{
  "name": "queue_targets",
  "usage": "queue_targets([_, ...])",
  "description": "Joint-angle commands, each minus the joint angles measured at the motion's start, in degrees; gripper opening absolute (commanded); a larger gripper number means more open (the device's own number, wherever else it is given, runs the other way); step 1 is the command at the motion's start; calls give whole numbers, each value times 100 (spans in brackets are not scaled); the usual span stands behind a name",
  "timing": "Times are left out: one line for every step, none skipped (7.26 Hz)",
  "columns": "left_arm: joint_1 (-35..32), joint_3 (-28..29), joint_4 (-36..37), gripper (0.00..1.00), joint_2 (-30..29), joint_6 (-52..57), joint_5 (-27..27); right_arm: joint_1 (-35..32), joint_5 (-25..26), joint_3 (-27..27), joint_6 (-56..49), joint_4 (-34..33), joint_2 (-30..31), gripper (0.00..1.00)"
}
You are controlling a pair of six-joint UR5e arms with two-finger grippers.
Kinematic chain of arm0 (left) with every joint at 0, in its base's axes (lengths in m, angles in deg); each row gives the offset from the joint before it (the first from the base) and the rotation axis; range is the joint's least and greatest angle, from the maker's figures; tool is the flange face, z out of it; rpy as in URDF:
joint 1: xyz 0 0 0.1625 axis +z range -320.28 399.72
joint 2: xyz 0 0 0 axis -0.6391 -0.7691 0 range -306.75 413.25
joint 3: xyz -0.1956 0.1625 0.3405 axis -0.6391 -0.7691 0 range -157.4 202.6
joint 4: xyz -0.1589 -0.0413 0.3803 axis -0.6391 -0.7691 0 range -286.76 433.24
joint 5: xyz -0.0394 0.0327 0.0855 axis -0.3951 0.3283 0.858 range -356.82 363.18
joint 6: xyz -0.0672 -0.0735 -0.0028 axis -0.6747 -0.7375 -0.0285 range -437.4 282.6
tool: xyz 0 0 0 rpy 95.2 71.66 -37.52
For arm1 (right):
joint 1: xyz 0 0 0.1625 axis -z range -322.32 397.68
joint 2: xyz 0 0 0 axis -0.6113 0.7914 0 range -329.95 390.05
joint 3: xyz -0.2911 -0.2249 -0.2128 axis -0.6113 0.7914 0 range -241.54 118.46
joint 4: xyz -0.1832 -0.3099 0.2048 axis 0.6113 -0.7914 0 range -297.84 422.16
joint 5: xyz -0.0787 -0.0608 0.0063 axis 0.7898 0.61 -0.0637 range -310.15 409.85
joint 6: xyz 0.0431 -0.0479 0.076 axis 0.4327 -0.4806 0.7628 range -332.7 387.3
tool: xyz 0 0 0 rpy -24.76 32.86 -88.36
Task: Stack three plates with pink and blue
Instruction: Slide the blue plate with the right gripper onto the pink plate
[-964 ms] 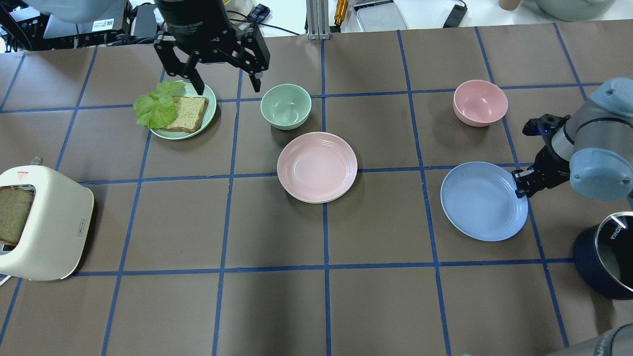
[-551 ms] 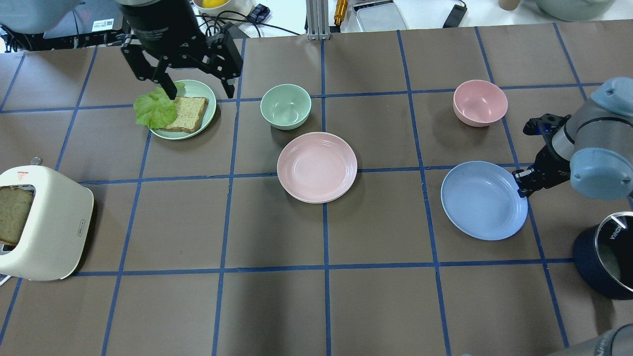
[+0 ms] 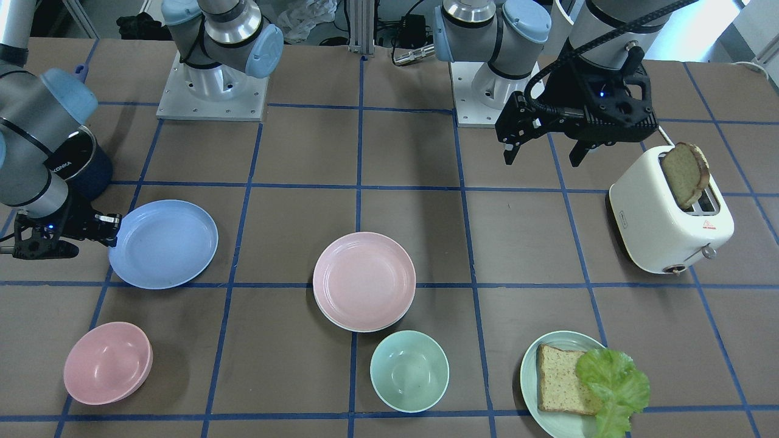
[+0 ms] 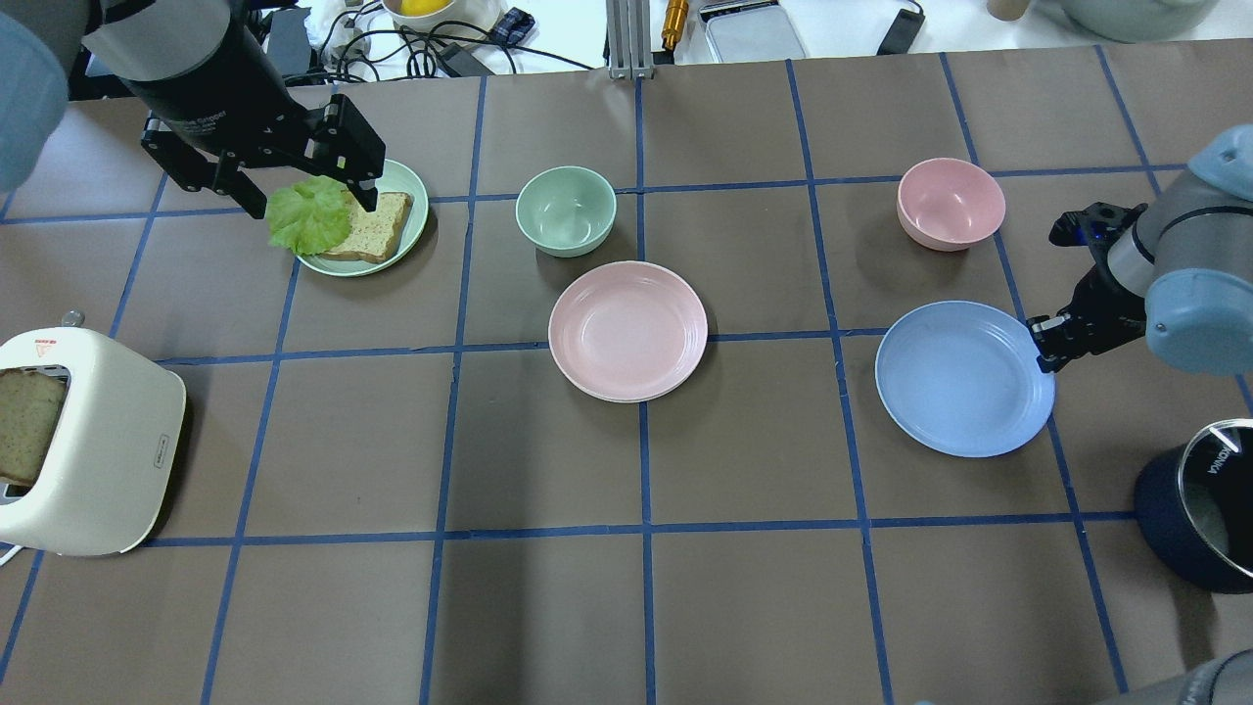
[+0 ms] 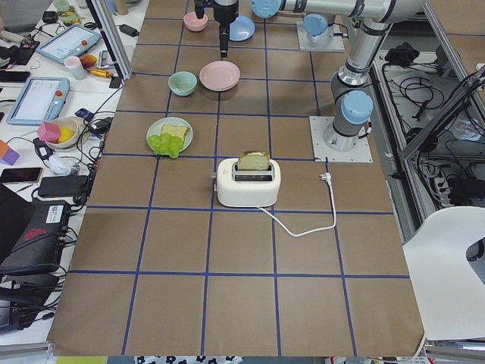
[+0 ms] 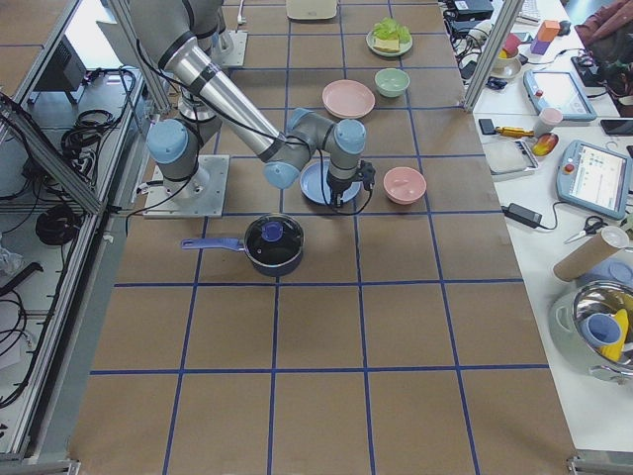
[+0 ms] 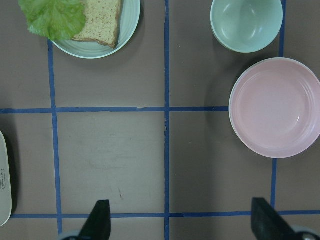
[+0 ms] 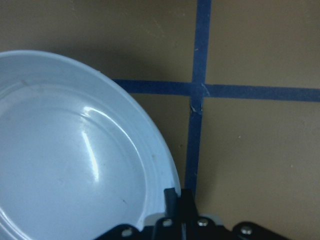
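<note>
Overhead exterior: the blue plate (image 4: 964, 379) is clamped at its right rim by the right gripper (image 4: 1043, 345). Mid-table, the cream plate (image 4: 619, 400) is nearly hidden under the pink plate (image 4: 627, 331). The left gripper (image 4: 313, 206) is spread wide, far left.

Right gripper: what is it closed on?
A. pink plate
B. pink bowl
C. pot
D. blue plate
D: the right gripper pinches the rim of the blue plate, and the right wrist view shows that rim between its fingers.
</note>
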Motion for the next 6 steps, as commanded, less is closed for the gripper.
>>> queue_targets([4,-28,66,100,8,-3,-38,-19,-429,17,55,292,213,0])
queue_targets([4,-19,66,100,9,-12,-38,-54,-474,8,55,443,398,0])
queue_targets([4,-19,66,100,9,-12,-38,-45,-727,16,46,688,461,0])
queue_targets([4,-10,57,100,17,-12,-38,-54,-904,25,55,925,626,0])
queue_targets([4,-1,57,100,17,-12,-38,-71,-1149,34,107,1058,654,0])
queue_targets([4,-10,57,100,17,-12,-38,-176,-1160,191,169,1172,655,0])
